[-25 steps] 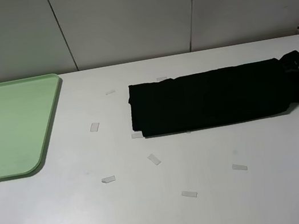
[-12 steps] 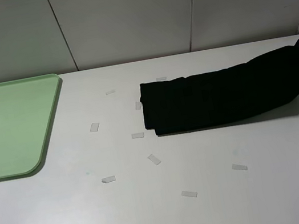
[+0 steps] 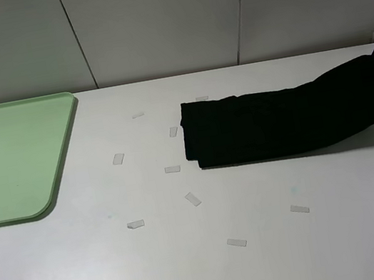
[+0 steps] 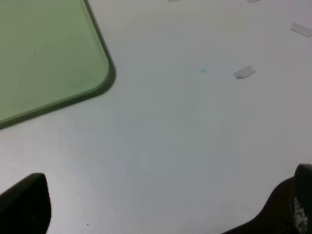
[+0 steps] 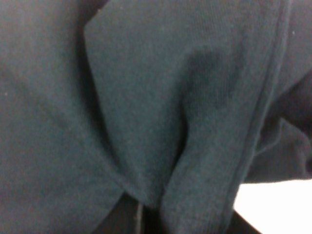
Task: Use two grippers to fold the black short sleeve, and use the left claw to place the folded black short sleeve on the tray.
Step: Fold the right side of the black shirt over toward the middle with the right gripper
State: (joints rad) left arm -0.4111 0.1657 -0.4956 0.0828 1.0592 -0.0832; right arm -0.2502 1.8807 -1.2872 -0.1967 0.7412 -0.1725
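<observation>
Folding step, exterior high: the black short sleeve (image 3: 271,125) lies as a long band across the bench (image 3: 195,269), with its right end raised off the surface toward the frame's right edge. As I read it, that end is to be carried over onto the band's right half.
Doing it well, exterior high: keep the raised end low and square to the band. Land it edge on edge, so the bundle is compact enough for a single pinch.
Tray, exterior high: the tray (image 3: 2,161) sits at the far left, well apart from the shirt, with nothing on it. Scraps of tape (image 3: 193,198) dot the bench between them.
Hidden, exterior high: neither arm shows clearly. The black lump at the right edge could be cloth or gripper; I cannot tell which.
Left claw, left wrist: the left claw (image 4: 158,214) hangs over bare bench near the tray's corner, jaws wide apart and holding nothing. Only the tips of its fingers (image 4: 24,204) are in frame.
Right gripper, right wrist: cloth fills the view, and its creases run together into one pinch. The jaws are buried, but I judge them clamped on the shirt, since that end hangs in the air.
Hard to make out, right wrist: how many layers are caught. The print and the tag are not seen.
</observation>
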